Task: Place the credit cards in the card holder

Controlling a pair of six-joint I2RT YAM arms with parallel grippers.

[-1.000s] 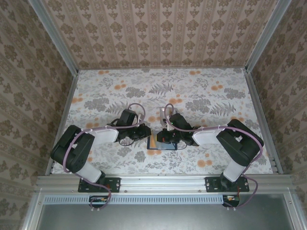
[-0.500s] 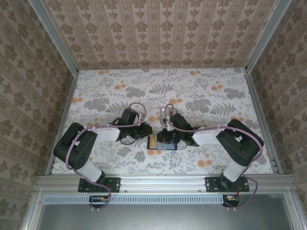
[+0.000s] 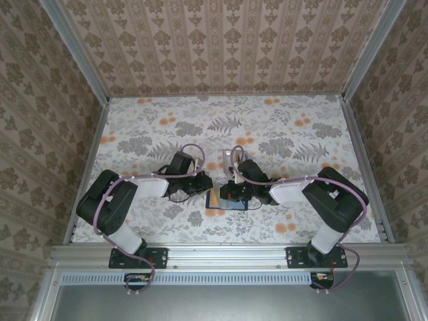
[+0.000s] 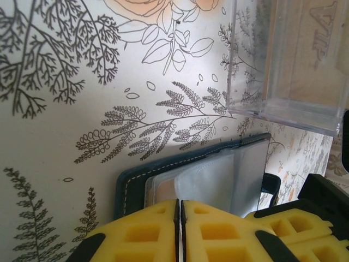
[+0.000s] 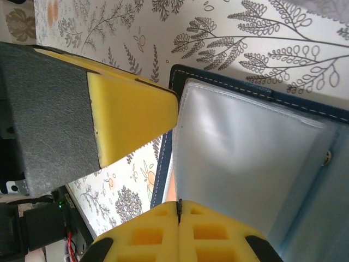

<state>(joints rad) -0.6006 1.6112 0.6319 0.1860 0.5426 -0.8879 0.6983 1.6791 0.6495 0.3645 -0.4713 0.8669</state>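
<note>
The dark blue card holder [image 3: 227,203] lies open on the flowered table between both arms. Its stitched cover [image 4: 136,180] frames clear plastic sleeves. An orange-tan credit card [image 4: 163,188] sits under the sleeves at the holder's left side [image 3: 212,197]. My left gripper [image 4: 180,210] is at the sleeves' edge, jaws almost touching; I cannot tell if anything thin is between them. My right gripper [image 5: 179,210] is shut on the edge of a clear sleeve of the card holder [image 5: 229,82] and holds it raised. The orange card [image 5: 170,191] peeks out beneath.
A clear slotted rack [image 4: 294,54] stands just beyond the holder, at the table's middle [image 3: 226,159]. A yellow finger [image 5: 131,109] of my left gripper hangs close to the holder's corner. Patterned walls surround the table on three sides.
My left arm has shifted slightly right toward the holder and its jaws have drawn closer together. The right arm and the holder have stayed in place.
</note>
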